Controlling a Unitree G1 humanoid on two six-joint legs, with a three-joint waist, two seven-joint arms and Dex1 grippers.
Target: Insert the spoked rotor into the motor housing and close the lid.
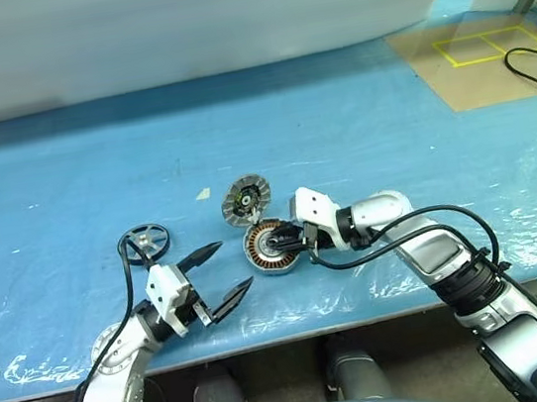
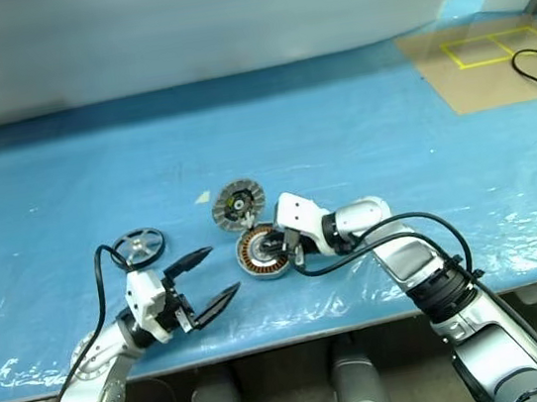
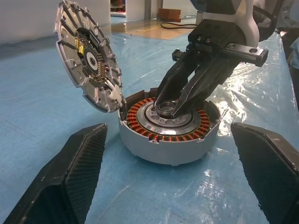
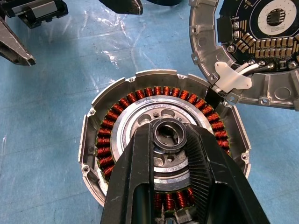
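Right wrist view: the right gripper (image 4: 169, 140) is seen clenched on a small dark ring (image 4: 169, 134), held over the pale centre of the motor housing (image 4: 100, 135). Whether the ring is already seated on the hub or just above it cannot be told. Copper windings (image 4: 140, 93) are exposed all round; the lid (image 4: 261, 51) stands flipped open on its hinge at the housing's rim, segmented face and circuit side showing.

Head views: the housing (image 1: 267, 248) lies on the blue table sheet (image 1: 337, 121), with the lid (image 1: 245, 200) tilted up just behind it. The spoked rotor (image 1: 146, 244) lies flat on the sheet, well apart from the housing, to its left, and just beyond the left gripper (image 1: 217, 273), untouched. The left gripper is released, fingers spread wide and empty, pointed toward the housing.

Step judged in hand: a small centre part is being placed or adjusted in the housing; rotor insertion is not yet begun, lid not yet closed.

Next move, as judged: the ring is to be let go and the right gripper withdrawn clear of the hub, then the rotor is to be picked up by its rim, likely by the nearer left gripper, and carried level over the windings.
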